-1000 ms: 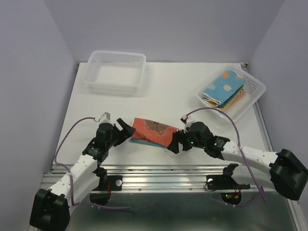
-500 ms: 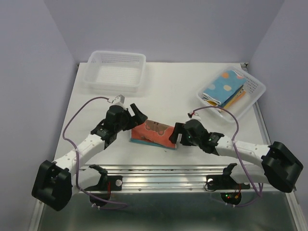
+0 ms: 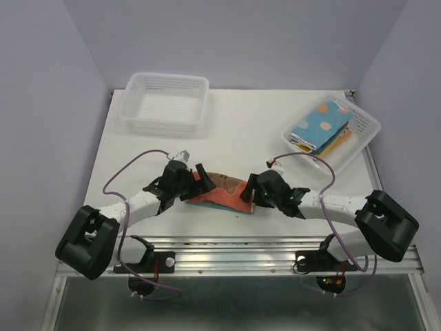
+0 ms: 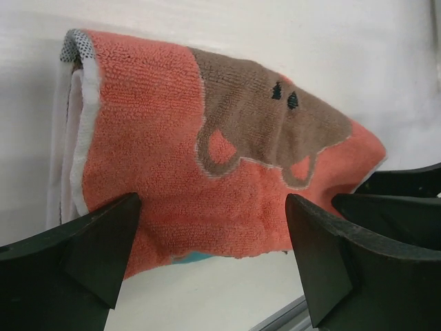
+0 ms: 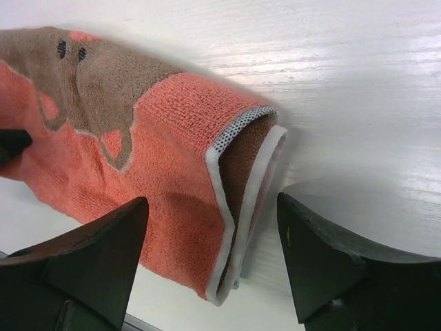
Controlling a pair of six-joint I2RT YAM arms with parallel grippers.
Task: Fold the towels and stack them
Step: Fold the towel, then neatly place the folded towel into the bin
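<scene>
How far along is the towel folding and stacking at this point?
Done: the red-orange bear towel lies folded on the table, over a teal layer. In hand: left gripper and right gripper bracket its ends, jaws open, not gripping. Left: more towels, a blue dotted one on top, sit in the right basket.

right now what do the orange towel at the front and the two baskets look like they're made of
Orange towel: soft terry cloth, matte; rows of tiny loops show, with a white woven hem. Left basket and right basket: probably moulded plastic, translucent white, slightly glossy; stiff lattice walls with rounded rims.
</scene>
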